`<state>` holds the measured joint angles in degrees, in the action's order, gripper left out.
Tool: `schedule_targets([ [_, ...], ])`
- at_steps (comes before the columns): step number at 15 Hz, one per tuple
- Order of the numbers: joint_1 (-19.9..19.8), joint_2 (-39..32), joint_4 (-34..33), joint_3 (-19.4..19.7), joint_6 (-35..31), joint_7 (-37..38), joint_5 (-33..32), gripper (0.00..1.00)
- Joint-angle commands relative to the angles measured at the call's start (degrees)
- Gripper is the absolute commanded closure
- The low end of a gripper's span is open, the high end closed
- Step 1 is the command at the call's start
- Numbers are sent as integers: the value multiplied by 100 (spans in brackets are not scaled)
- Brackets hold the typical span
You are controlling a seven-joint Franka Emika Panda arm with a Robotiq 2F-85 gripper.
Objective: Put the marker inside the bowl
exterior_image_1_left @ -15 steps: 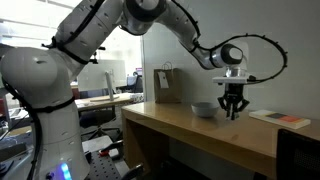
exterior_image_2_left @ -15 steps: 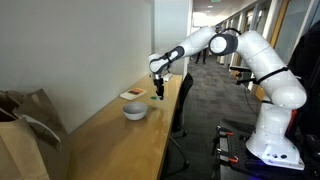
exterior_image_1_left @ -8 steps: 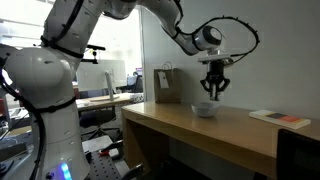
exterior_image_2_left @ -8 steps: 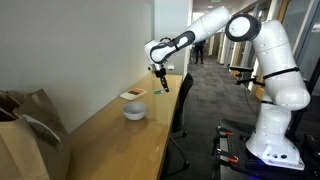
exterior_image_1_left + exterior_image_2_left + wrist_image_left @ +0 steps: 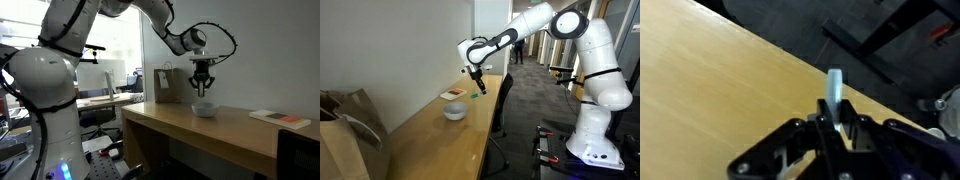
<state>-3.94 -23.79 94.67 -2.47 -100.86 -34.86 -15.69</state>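
The arm reaches out over the long wooden table. A brown paper bag stands towards one end, a flat book lies towards the other, and the pale bowl sits between them. The gripper hangs in the air over the table, higher than the bowl and near it, pointing down. Its fingers are clamped on the marker, which sticks out between them, clear of the bowl

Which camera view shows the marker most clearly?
The wrist view: the marker stands close and large, clamped in the claw. In both exterior views it is at most a tiny speck at the claw, too small to make out.
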Motion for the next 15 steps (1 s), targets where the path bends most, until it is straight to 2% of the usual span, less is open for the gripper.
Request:
schedule_targets([
  [1,-7,-329,-408,-57,-192,-163,26,95],
  [6,-40,-922,-1061,-116,-541,-151,183,95],
  [11,3,-1178,-1473,-323,-1085,-128,421,95],
  [12,3,-1197,-1541,-353,-1061,-122,482,69],
  [13,13,-1217,-1597,-353,-1044,-116,498,54],
  [15,14,-1226,-1653,-340,-998,-114,498,40],
])
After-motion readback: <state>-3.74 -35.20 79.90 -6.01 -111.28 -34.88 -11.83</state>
